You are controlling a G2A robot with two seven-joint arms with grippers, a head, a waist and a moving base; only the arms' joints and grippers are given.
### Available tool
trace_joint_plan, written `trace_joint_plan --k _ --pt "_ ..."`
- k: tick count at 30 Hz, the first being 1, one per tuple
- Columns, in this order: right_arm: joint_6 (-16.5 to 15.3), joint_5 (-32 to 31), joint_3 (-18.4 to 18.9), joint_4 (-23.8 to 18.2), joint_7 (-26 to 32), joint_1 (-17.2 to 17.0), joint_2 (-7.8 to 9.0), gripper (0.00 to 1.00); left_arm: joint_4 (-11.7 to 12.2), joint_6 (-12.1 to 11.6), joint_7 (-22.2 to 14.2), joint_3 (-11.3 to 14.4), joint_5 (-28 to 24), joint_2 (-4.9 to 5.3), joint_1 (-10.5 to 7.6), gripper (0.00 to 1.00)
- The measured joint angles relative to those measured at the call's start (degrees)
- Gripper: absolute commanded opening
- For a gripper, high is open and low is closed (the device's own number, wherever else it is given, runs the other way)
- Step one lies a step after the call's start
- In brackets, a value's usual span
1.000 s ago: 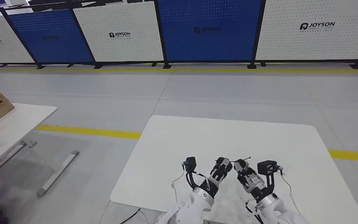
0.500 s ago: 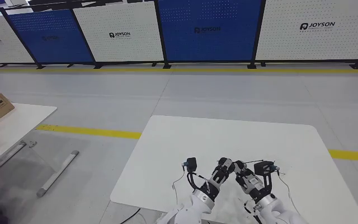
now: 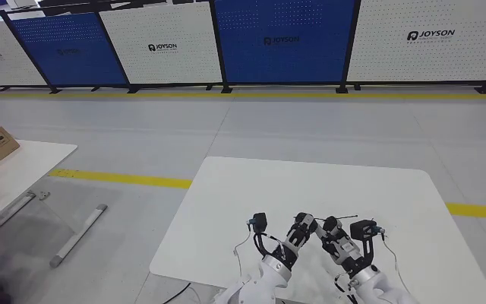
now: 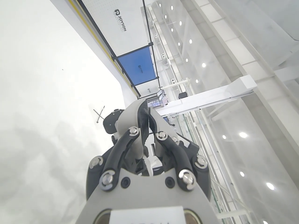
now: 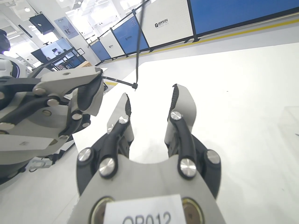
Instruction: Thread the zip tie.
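Observation:
A thin black zip tie (image 5: 134, 85) is pinched by one strand in my left gripper (image 5: 93, 86), which is shut on it. From the tie's small head a second strand rises steeply. My right gripper (image 5: 151, 94) is open and holds nothing; its fingertips (image 5: 126, 101) sit just short of the head. In the top view both grippers are close together near the table's front edge, left gripper (image 3: 304, 223) beside right gripper (image 3: 330, 226), with the zip tie (image 3: 346, 218) sticking out sideways. In the left wrist view the left gripper (image 4: 148, 113) is shut and the zip tie (image 4: 100, 115) shows as crossed strands.
The white table (image 3: 304, 182) has open surface ahead of and to both sides of the grippers. A second white table (image 3: 30, 163) stands far left across the floor. Blue and white panels (image 3: 281, 42) close off the back.
The right arm came closer to the left gripper, then eased slightly to the right. The tie's free end now points more to the right. The left arm barely moved.

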Motion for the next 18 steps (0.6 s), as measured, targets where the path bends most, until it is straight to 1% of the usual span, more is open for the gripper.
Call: trace_joint_plan --k 2,3,6,9,13,14,15,16,18 --pt "0.0 0.0 0.0 -0.1 -0.1 0.1 -0.01 0.29 0.0 0.1 0.0 0.1 0.1 0.00 0.01 0.00" --pt "0.1 0.0 0.0 -0.1 -0.2 0.1 -0.02 0.29 0.0 0.1 0.0 0.1 0.2 0.00 0.03 0.00" --pt "0.2 0.0 0.0 -0.3 -0.5 0.1 -0.03 0.25 0.1 0.0 0.1 0.2 0.4 0.02 0.18 0.00" --pt "0.2 0.2 0.1 -0.4 -0.6 0.1 -0.03 0.26 0.2 0.0 0.2 0.2 0.7 0.03 0.26 0.00" --pt "0.1 0.2 0.1 -0.5 -0.6 0.0 -0.01 0.24 0.6 0.1 0.4 0.4 0.9 -0.01 0.14 0.00" --pt "0.1 0.3 0.1 -0.5 -0.6 0.0 -0.01 0.22 0.6 0.1 0.4 0.4 0.9 -0.02 0.10 0.00" --pt "0.1 0.3 0.2 -0.5 -0.6 0.0 -0.01 0.18 0.7 0.1 0.4 0.5 1.0 -0.03 0.06 0.00" --pt "0.1 0.4 0.2 -0.5 -0.6 0.0 -0.01 0.10 0.8 0.2 0.4 0.5 1.0 -0.04 0.03 0.00" --pt "0.1 0.5 0.2 -0.4 -0.7 0.0 -0.01 0.07 0.9 0.2 0.5 0.7 1.1 -0.07 -0.04 0.00"
